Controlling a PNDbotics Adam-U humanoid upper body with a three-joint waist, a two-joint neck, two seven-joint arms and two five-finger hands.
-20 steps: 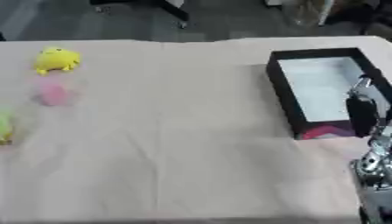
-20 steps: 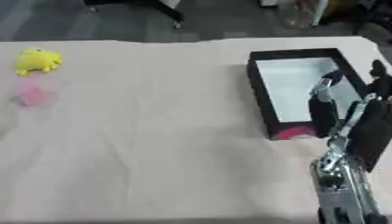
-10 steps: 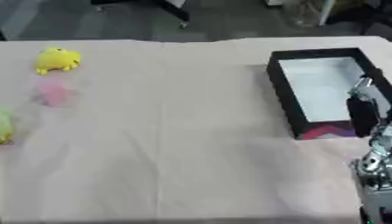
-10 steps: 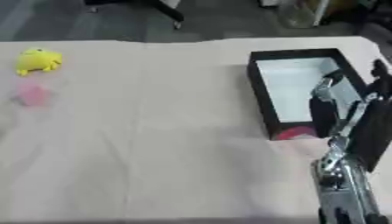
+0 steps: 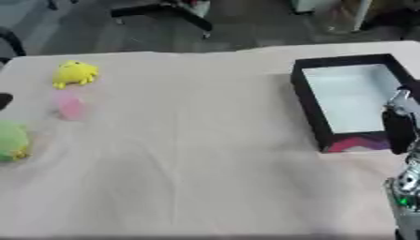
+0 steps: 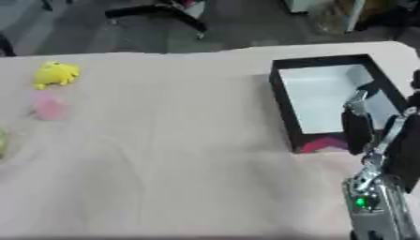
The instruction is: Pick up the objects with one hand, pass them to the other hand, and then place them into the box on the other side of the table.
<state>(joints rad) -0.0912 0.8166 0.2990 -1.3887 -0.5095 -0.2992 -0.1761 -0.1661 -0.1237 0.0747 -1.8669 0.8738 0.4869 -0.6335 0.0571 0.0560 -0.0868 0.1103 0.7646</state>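
My right hand (image 6: 371, 133) stood at the right edge of the frame, raised over the near right corner of the box (image 6: 281, 108), with my forearm running down to the lower right corner, where a small green light glowed on it. The fingers pointed upward and looked fairly straight, with nothing between them that I could see, so I took the hand as released, though the view was blurred. My left hand did not show clearly; only a small dark shape (image 5: 4, 100) sat at the left edge of the frame, and I could not tell what it was.

The box was black with a pale inside, lying in the upper right of the frame on the beige tablecloth (image 5: 189, 154). It was empty, with a pink pattern on the outside of its front wall.

The things lay well apart from the box along the left side. A yellow toy (image 5: 75, 74) sat in the upper left. Just below it lay a pale pink thing (image 5: 71, 107). Lower still, at the left edge, a green thing (image 5: 11, 140) was cut off by the frame.
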